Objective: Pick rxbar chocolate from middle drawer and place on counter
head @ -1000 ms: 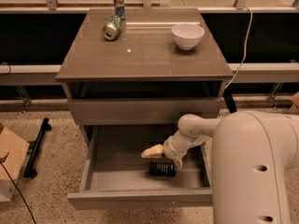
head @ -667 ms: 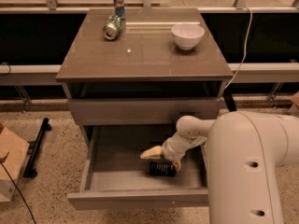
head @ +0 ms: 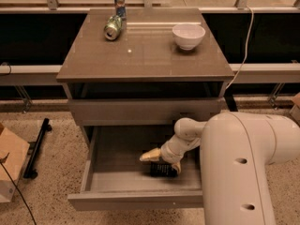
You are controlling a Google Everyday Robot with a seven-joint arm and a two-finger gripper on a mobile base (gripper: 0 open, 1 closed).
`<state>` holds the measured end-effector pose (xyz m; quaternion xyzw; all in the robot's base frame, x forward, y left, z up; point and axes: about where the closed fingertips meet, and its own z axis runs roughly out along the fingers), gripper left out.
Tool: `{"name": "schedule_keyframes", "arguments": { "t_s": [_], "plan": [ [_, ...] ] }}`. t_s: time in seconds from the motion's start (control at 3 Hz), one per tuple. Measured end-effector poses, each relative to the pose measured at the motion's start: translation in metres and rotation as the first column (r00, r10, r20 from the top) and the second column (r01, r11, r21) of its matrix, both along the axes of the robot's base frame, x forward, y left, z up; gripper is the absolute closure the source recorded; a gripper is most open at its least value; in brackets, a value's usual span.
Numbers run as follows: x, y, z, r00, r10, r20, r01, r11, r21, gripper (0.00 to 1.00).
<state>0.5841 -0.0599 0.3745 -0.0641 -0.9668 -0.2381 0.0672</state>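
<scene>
**Gripper** [head: 163,162] inside the middle drawer [head: 117,165], directly over the rxbar chocolate [head: 162,172]. The bar lies on the drawer floor just beneath the gripper, toward the drawer front. The gripper is released, not clenched on the bar.

**Risks:**
- A flat wrapper on a smooth floor may slide away rather than lift.
- A shallow hold could slip on the way up.
- The closed drawer front [head: 145,111] just above may catch the wrist.

**Hidden:**
- Part of the bar lies under the gripper.
- The drawer's right side is behind the arm [head: 243,163].

Well above and behind the gripper, the table [head: 145,57] carries a bowl [head: 188,35] and a green can [head: 112,27].
</scene>
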Motion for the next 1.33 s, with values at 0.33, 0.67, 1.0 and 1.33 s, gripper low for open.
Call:
{"name": "schedule_keyframes", "arguments": {
  "t_s": [0.33, 0.67, 1.0, 1.33],
  "plan": [
    [-0.001, 0.002, -0.003, 0.9999, -0.004, -0.014, 0.004, 1.000, 0.007, 0.17],
    [-0.001, 0.002, 0.001, 0.9999, -0.004, -0.014, 0.004, 1.000, 0.007, 0.41],
    [-0.001, 0.002, 0.001, 0.9999, -0.004, -0.014, 0.004, 1.000, 0.007, 0.65],
    [-0.006, 0.003, -0.038, 0.9938, -0.054, -0.097, 0.056, 0.998, 0.016, 0.94]
  ]
}}
